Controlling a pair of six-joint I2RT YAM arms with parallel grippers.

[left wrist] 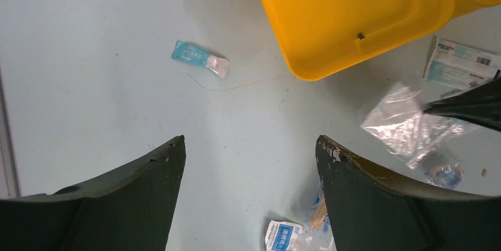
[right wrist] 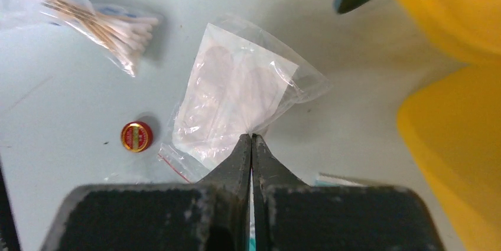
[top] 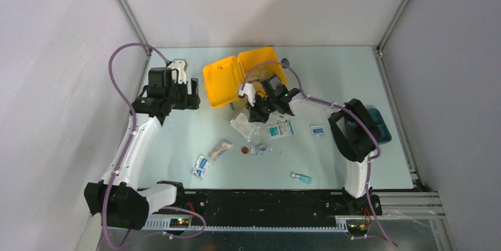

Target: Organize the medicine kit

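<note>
The yellow medicine kit (top: 223,82) lies open at the back of the table, lid and base side by side. It fills the top of the left wrist view (left wrist: 348,15) and the right edge of the right wrist view (right wrist: 455,109). My right gripper (right wrist: 252,137) is shut on the edge of a clear plastic bag (right wrist: 236,97) holding white pads, just in front of the kit (top: 244,126). My left gripper (left wrist: 250,142) is open with nothing between its fingers, hovering over bare table left of the kit (top: 192,94).
A bag of cotton swabs (right wrist: 112,26) and a small red tin (right wrist: 136,136) lie near the clear bag. White-and-teal sachets (top: 280,130) (top: 201,167), a small tube (top: 301,178) and a dark teal tray (top: 381,124) at the right edge are scattered around.
</note>
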